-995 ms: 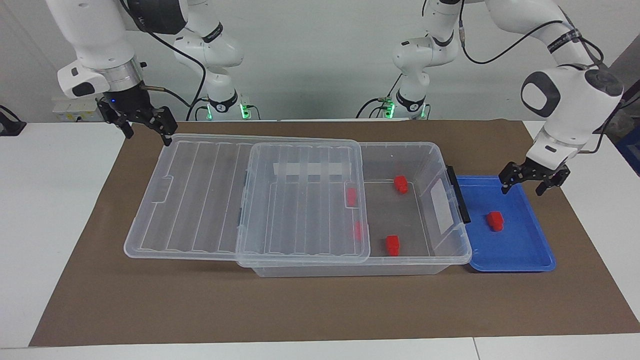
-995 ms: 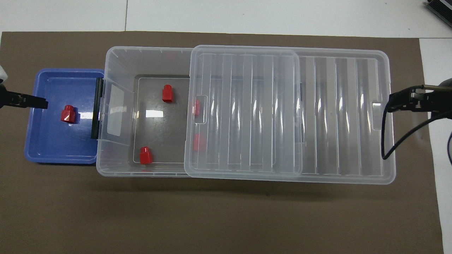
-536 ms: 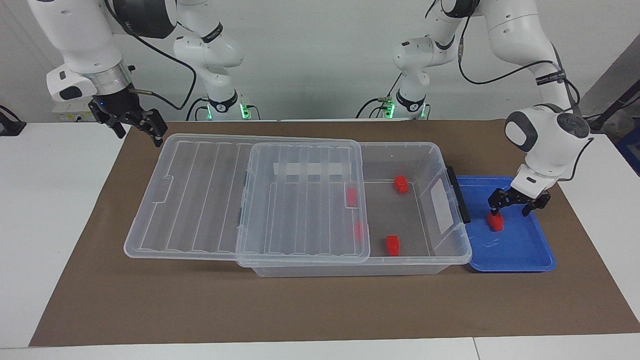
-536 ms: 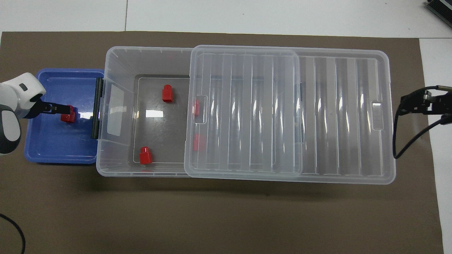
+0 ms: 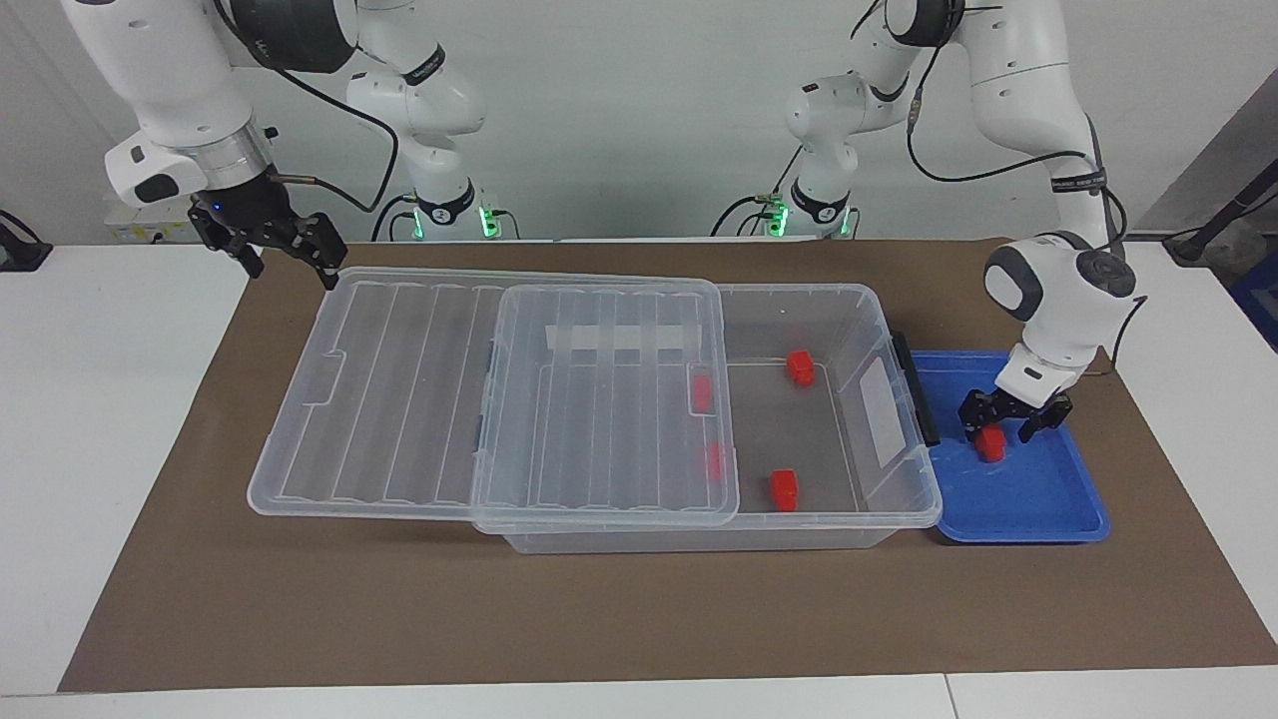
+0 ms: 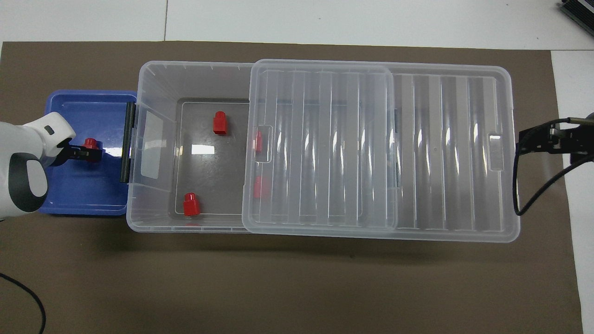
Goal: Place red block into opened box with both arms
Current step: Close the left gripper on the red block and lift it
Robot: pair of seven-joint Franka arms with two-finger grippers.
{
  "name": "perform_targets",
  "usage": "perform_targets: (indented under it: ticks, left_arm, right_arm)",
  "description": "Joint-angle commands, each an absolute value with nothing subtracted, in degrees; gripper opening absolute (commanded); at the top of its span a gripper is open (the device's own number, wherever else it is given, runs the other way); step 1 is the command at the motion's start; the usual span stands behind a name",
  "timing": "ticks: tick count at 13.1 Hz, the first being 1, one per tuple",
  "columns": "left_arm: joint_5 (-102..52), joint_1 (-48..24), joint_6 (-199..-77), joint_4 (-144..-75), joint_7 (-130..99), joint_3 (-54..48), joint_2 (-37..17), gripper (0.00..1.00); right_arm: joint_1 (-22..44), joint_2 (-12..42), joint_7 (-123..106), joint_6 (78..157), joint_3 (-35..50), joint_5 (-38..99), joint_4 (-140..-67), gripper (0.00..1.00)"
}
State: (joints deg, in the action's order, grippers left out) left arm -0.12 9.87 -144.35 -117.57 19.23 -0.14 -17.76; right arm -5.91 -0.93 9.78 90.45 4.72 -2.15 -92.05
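Facing and overhead views of two arms at a bench (image 5: 120, 399) covered by a brown mat (image 5: 639, 609).

Left arm: reaches down from its base with the wrist bent steeply, so that the left gripper (image 5: 1001, 431) points into the blue tray (image 5: 1048, 509) at the left arm's end of the bench. Its fingers straddle the red block (image 5: 990, 443), which sits on the tray floor. In the overhead view the block (image 6: 92, 144) shows at the 12 o'clock side of the gripper's tip. Whether the fingers already press on the block cannot be told; they stand partly closed about it.

Right arm: waits with the wrist turned downward, the right gripper (image 5: 290, 255) raised over the mat at the 11 o'clock corner of the lid (image 5: 399, 399) in the facing view. Its fingers are spread apart and hold nothing.

The box (image 5: 899, 499) lies lengthwise between the arms, touching the tray at its black latch (image 5: 914, 384). The lid is slid toward the right arm's end, leaving the tray-side part of the box uncovered. Two red blocks (image 5: 800, 365) (image 5: 784, 488) lie in the uncovered part, and two more (image 5: 703, 392) (image 5: 715, 459) show through the lid's edge.

Labels: a white strip (image 5: 619, 338) on the box shows through the lid; no writing can be read on it.
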Motion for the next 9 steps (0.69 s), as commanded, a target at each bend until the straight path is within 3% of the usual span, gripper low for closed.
perform_targets:
  ticks: [1,2,3,6,9]
  left_arm:
    - [-0.53,9.85,-145.02,-119.18,19.78,-0.26,-16.52,0.19]
    - [-0.44,9.84,-144.93,-119.09,19.34,-0.26,-16.52,0.04]
    - [-0.53,10.02,-144.5,-119.0,18.73,-0.26,-16.44,0.0]
    - [-0.88,9.23,-130.42,-112.62,14.26,-0.35,-13.47,0.0]
    - [-0.97,6.96,-107.91,-99.28,5.74,-1.14,-9.76,0.0]
  right_arm:
    - [-6.33,-2.99,8.18,90.7,5.18,-0.88,-94.48,1.0]
    - [-6.33,-2.99,7.74,90.7,5.19,-0.88,-94.48,1.0]
    - [-6.33,-2.99,7.65,90.79,5.19,-0.88,-94.57,1.0]
    - [-6.33,-2.99,7.56,90.97,5.27,-0.79,-94.57,1.0]
    - [-6.33,-2.99,7.65,90.97,5.27,-0.88,-94.57,1.0]
